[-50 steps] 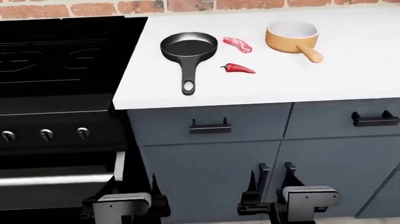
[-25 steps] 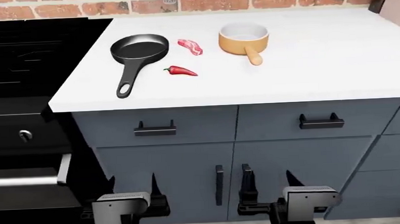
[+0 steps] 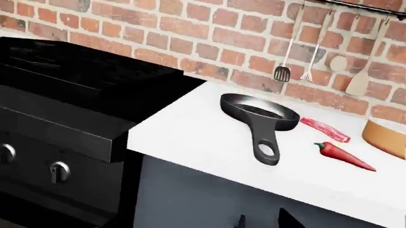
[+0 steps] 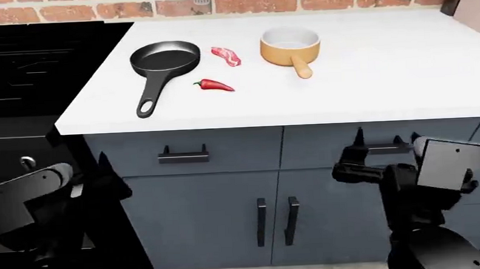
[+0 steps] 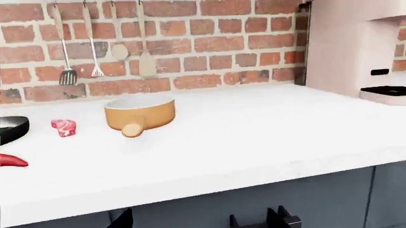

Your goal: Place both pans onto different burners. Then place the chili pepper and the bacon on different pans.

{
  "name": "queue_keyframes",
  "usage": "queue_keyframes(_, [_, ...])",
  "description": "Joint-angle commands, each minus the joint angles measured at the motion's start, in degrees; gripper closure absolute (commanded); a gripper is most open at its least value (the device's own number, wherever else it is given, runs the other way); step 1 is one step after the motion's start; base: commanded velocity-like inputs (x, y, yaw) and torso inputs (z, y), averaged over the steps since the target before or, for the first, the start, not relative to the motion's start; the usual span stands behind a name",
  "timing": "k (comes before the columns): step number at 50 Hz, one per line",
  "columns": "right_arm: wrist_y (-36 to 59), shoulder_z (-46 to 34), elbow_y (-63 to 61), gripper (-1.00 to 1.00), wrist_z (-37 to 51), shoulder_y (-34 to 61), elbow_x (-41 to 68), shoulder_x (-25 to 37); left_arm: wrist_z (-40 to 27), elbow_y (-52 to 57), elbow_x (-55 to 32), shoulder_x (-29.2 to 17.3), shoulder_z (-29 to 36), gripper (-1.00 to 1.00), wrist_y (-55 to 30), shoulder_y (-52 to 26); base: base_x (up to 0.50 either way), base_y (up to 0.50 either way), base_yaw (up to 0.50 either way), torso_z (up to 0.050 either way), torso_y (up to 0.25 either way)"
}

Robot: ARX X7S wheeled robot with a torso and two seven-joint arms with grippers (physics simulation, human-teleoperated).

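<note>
Listing the task's things: all four lie on the white bench (image 4: 399, 73), well above and ahead of both sets of fingers, none yet on the stove.

Frying pan (image 4: 165, 59): black, shallow, long handle ending in a loop, handle pointing toward the bench's front edge. Nearest of the things to the left gripper (image 4: 28, 204). Judged rigid and moderately heavy, likely to tip if held at the loop end; best hold is mid-handle, close to the bowl.

Saucepan (image 4: 289, 46): orange, white inside, short straight handle angled toward the front. Nearest to the right gripper (image 4: 363, 165). Judged stiff, deeper, with weight sitting ahead of the handle; best hold is the handle near the wall, or the rim.

Bacon (image 4: 227, 56): short pink strip with white streaks, between the two pans, touching neither. Judged soft, limp, slightly slick; pinch across its middle.

Chili pepper (image 4: 214, 85): red, curved, green stem, just in front of the bacon. Judged light, glossy, prone to roll; pinch across the thick part near the stem.

Burners (image 4: 38, 64): black grates, bare, to the left fingers' side of the bench.

Fingers: both grippers hang low before the grey cabinets (image 4: 226, 190), holding nothing. Whether either pair is spread or pressed together cannot be told; only dark tips show in the wrist views.
</note>
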Motion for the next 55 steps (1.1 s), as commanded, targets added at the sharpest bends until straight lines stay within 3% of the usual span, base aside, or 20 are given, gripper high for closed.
queue_keyframes(1, [32.0, 4.8, -12.1, -1.0, 51.4, 40.9, 54.4, 25.3, -40.2, 13.8, -61.9, -31.0, -12.1, -1.0, -27.9, -30.3, 0.0, 0.0, 0.0, 0.0, 0.0])
queue_keyframes(3, [23.3, -6.7, -8.5, -1.0, 64.7, 51.7, 71.5, 33.3, -47.5, 8.0, -73.2, -37.8, -1.0, -1.0, -27.6, -45.1, 0.0, 0.0, 0.0, 0.0, 0.0])
queue_keyframes(5, [16.0, -18.3, -5.8, -1.0, 64.7, 62.0, 88.0, 39.1, -51.9, 3.0, -78.4, -40.2, 9.7, -1.0, -30.7, -59.8, 0.0, 0.0, 0.0, 0.0, 0.0])
queue_keyframes(8, [13.1, -32.6, -0.1, -1.0, 64.6, 76.3, 90.3, 42.1, -58.2, -5.6, -82.3, -40.1, 21.4, -1.0, -36.9, -77.6, 0.0, 0.0, 0.0, 0.0, 0.0])
queue_keyframes(12, [17.1, -39.7, 5.8, -1.0, 63.4, 84.4, 89.9, 39.2, -59.4, -12.0, -82.1, -38.3, 27.4, -1.0, -42.2, -87.7, 0.0, 0.0, 0.0, 0.0, 0.0])
queue_keyframes(21, [17.5, -39.9, 5.7, -1.0, 56.1, 81.4, 85.4, 37.9, -63.3, -16.1, -88.4, -42.6, 37.8, -1.0, -46.2, -91.9, 0.24, 0.02, 0.0, 0.0, 0.0])
queue_keyframes(30, [18.4, -41.0, 6.1, -1.0, 53.8, 80.8, 84.0, 36.3, -60.9, -15.4, -90.0, -43.1, 39.0, -1.0, -43.9, -90.9, 0.5, 0.05, 0.0, 0.0, 0.0])
queue_keyframes(44, [17.7, -40.9, 5.2, -1.0, 52.5, 79.6, 84.1, 37.1, -59.7, -16.6, -93.9, -41.1, 41.0, -1.0, -39.1, -91.5, 0.5, 0.05, 0.0, 0.0, 0.0])
queue_keyframes(55, [16.9, -40.7, 4.5, -1.0, 52.4, 79.0, 84.5, 37.8, -56.0, -16.8, -96.4, -35.0, 42.0, -1.0, -36.5, -91.8, 0.5, 0.05, 0.0, 0.0, 0.001])
